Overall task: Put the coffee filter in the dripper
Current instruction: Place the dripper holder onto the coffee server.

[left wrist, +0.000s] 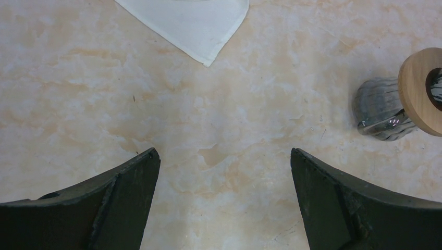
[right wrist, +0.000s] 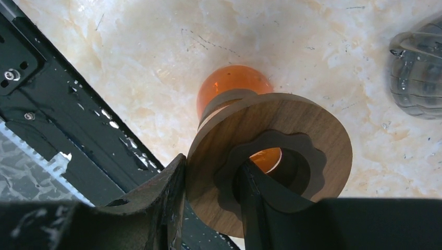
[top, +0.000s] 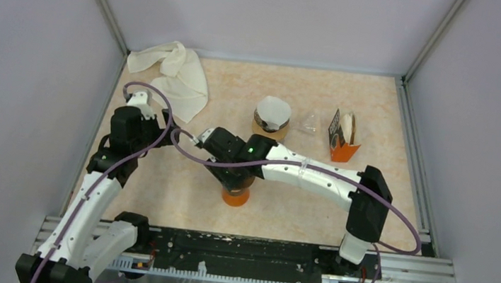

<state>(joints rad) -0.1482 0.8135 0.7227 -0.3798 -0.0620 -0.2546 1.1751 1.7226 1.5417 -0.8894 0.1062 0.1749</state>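
Note:
My right gripper (right wrist: pixel 212 162) is shut on the rim of a wooden dripper ring (right wrist: pixel 312 130), one finger outside it and one in its hole. The ring rests on an orange base (right wrist: pixel 229 83), near the front middle in the top view (top: pixel 235 197), under the right gripper (top: pixel 233 175). A ribbed clear glass jug stands upright further back; it also shows in the left wrist view (left wrist: pixel 378 109). A white paper filter (top: pixel 272 110) sits in a round dark holder on top of the jug. My left gripper (left wrist: pixel 223 152) is open and empty over bare table, at the left (top: pixel 146 110).
A white cloth (top: pixel 177 76) lies at the back left; its corner shows in the left wrist view (left wrist: pixel 203 26). An orange carton (top: pixel 343 138) holding paper filters and a small clear piece (top: pixel 310 123) stand at the back right. The black front rail (right wrist: pixel 78 135) runs close to the orange base.

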